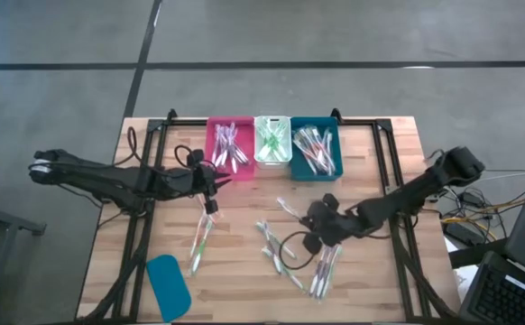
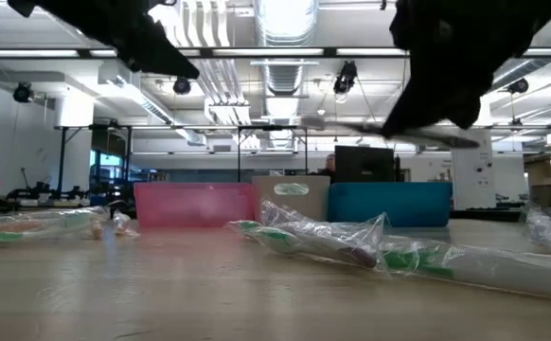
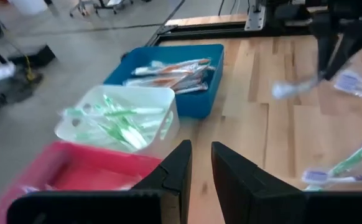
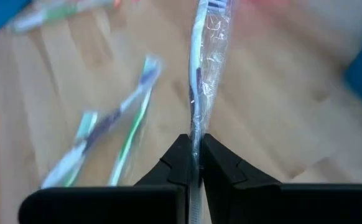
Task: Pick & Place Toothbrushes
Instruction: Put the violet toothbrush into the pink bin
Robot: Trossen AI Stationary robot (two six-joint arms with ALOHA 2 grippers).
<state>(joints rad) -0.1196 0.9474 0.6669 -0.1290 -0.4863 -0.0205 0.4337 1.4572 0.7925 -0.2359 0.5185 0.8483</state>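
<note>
Crinkly clear-wrapped toothbrush (slim, whitish) pinched between right gripper's dark fingers.

Overhead camera looks straight down, low one level across the tabletop; both share the three bins.

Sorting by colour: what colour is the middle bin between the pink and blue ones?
White, holding green-accented toothbrushes. The middle bin shows best in the left wrist view.

3 bins, 1 teal lid, dozens of toothbrushes
</note>
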